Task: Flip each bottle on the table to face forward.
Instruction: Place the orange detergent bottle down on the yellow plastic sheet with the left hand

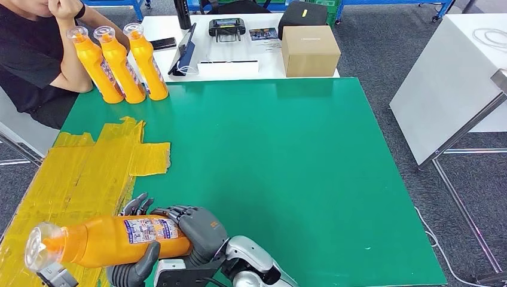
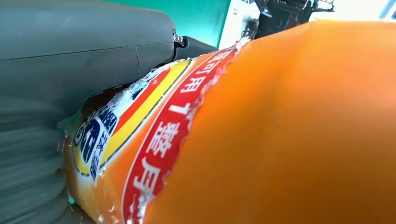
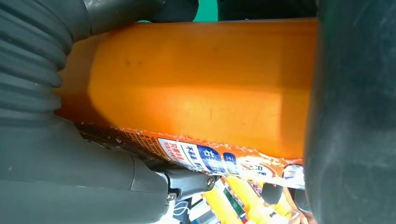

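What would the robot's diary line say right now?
both hands hold orange bottle sideways | left hand | right hand | three bottles upright

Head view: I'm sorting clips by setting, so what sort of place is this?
Probably a robotics lab or test workshop: a green-topped work table patched with yellow tape, a black handheld controller on the white table behind, grey carpet.

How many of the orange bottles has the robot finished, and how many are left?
Three orange plastic bottles already stand upright in a row at the green table's far left corner. A fourth orange bottle lies sideways, gripped by both the left hand and right hand above the yellow taped patch. It looks like the last one.
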`<move>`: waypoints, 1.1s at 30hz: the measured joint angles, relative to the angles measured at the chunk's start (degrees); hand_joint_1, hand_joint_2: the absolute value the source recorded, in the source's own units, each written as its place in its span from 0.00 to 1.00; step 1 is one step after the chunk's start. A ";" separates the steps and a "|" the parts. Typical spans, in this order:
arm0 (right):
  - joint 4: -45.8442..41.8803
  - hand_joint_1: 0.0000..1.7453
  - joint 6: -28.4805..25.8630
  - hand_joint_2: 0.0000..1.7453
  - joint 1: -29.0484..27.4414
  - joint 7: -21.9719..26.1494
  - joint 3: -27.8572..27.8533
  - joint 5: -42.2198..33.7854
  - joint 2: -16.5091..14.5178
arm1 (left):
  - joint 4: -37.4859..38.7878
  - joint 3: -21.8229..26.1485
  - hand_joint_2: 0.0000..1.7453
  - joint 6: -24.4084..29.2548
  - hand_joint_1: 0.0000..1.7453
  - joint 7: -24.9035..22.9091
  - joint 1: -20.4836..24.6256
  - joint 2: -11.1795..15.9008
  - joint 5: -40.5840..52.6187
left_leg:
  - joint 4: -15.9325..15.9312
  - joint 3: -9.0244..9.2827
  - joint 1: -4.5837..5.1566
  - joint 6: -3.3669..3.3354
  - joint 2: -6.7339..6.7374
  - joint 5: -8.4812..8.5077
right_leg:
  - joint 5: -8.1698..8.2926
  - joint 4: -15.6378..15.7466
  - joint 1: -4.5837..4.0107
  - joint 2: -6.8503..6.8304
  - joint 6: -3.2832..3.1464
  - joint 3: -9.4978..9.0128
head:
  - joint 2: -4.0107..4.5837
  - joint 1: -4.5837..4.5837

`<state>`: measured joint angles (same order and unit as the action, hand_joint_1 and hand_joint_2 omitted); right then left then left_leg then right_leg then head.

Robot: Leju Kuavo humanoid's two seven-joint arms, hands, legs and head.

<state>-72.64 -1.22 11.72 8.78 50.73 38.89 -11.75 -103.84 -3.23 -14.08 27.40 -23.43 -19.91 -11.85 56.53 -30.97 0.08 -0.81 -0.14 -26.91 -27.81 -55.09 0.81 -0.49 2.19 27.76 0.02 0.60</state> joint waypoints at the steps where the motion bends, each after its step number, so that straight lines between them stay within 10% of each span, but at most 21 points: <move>1: 0.01 1.00 -0.03 1.00 -0.02 -0.01 0.00 0.01 -0.01 | -0.03 -0.04 1.00 0.15 1.00 0.07 -0.03 0.00 -0.06 | 0.00 0.00 0.00 0.00 0.00 0.00 | 0.00 0.00 0.00 0.00 0.00 0.00 | 0.00 -0.01; 11: -0.02 1.00 -1.03 1.00 -0.65 -0.09 -0.02 0.51 0.17 | -0.07 -0.43 1.00 0.74 1.00 0.76 -0.02 -0.06 -0.16 | 0.00 0.01 0.00 0.00 0.00 0.00 | 0.00 0.00 0.00 0.00 0.00 0.04 | 0.00 0.00; 12: -0.02 0.93 -1.12 1.00 -0.68 -0.10 -0.02 0.52 0.21 | -0.07 -0.45 1.00 0.76 1.00 0.79 -0.01 -0.07 -0.15 | 0.00 0.00 0.00 0.00 0.00 0.00 | 0.00 0.00 0.00 0.01 0.00 0.05 | 0.00 0.00; 16: -0.04 0.01 -1.72 1.00 -0.88 -0.14 -0.03 1.13 0.32 | -0.11 -0.53 1.00 0.93 1.00 1.02 0.05 -0.07 0.23 | 0.00 0.01 0.00 0.00 0.01 0.00 | 0.00 0.00 0.00 0.01 0.00 0.10 | 0.00 -0.01; 17: -0.14 0.00 -2.04 1.00 -1.03 -0.15 -0.07 1.46 0.41 | -0.18 -0.55 1.00 1.09 1.00 1.20 0.08 -0.07 0.63 | 0.00 0.01 0.00 0.00 0.01 0.00 | 0.00 0.00 0.00 0.01 0.00 0.11 | 0.00 -0.01; 21: -1.81 0.00 -3.47 0.00 -2.39 -0.39 -0.53 2.85 1.29 | -0.96 -0.44 1.00 1.96 1.00 2.29 0.22 -0.07 5.38 | 0.00 0.01 0.00 0.00 0.00 0.00 | 0.00 0.00 0.00 0.00 0.00 0.12 | 0.00 0.00; 33: -14.26 0.00 -4.75 0.00 -8.65 -1.04 -5.39 4.30 5.58 | -3.75 3.03 1.00 9.01 1.00 5.50 2.60 0.48 25.00 | 0.00 0.00 0.00 0.00 0.13 0.00 | 0.02 0.00 0.00 0.09 0.00 0.06 | 0.00 -0.01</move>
<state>-86.89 -5.97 3.06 7.74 45.34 43.19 -6.17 -107.59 -0.20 -5.07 32.90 -20.83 -19.43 13.15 56.53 -30.98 0.09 -0.81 -0.01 -26.91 -27.79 -55.09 0.80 -0.40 2.19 27.82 0.02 0.59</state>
